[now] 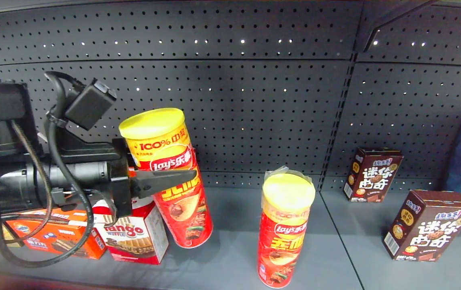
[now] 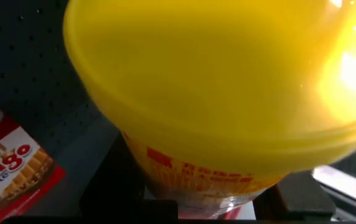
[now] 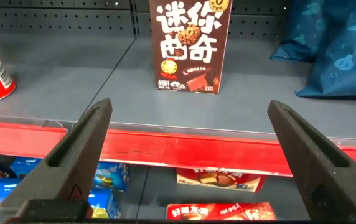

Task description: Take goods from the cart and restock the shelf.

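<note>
My left gripper (image 1: 176, 177) hugs the tilted chip can (image 1: 162, 145); next I stand it straight on the shelf (image 1: 230, 245), my right gripper (image 3: 190, 109) spread wide.

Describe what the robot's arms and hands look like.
The left arm is black, looped with thick black cables and topped by a boxy black camera. The left hand and right hand have matte black wedge-shaped fingers.

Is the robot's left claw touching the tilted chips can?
Touching. In the head view the left gripper clamps the chips can, one finger pressed flat across its front.
</note>
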